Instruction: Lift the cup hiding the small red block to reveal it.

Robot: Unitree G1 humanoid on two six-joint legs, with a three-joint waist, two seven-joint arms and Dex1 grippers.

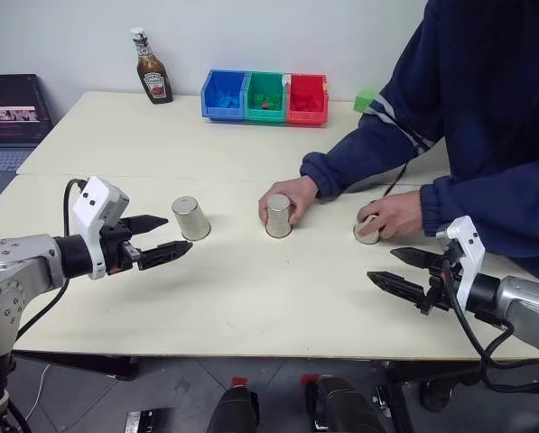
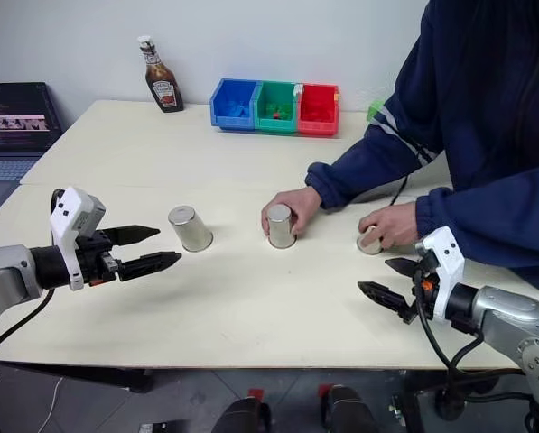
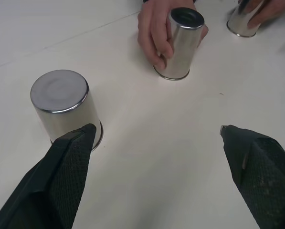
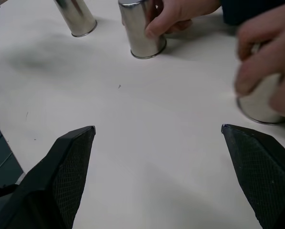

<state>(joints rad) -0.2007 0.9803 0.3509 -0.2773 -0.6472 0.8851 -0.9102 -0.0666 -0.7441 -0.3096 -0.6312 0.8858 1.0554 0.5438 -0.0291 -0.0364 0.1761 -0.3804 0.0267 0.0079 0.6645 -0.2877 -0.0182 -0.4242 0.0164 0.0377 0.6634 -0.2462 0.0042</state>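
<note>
Three identical silver cups stand upside down in a row on the cream table point(image 1: 251, 298). The left cup point(image 1: 190, 218) stands free. A person's hand point(image 1: 292, 194) grips the middle cup point(image 1: 278, 216), and the other hand point(image 1: 395, 214) covers the right cup point(image 1: 368, 233). The small red block is hidden, and I cannot tell which cup covers it. My left gripper point(image 1: 177, 233) hovers open just left of the left cup point(image 3: 66, 107), not touching it. My right gripper point(image 1: 382, 264) is open in front of the right cup point(image 4: 259, 102), with nothing between its fingers.
A person in a dark blue top point(image 1: 486, 108) leans over the table's right side. At the back stand a ketchup bottle point(image 1: 152, 70), blue point(image 1: 224, 95), green point(image 1: 266, 96) and red point(image 1: 307, 99) bins, and a small green block point(image 1: 366, 99). A laptop point(image 1: 12, 113) sits far left.
</note>
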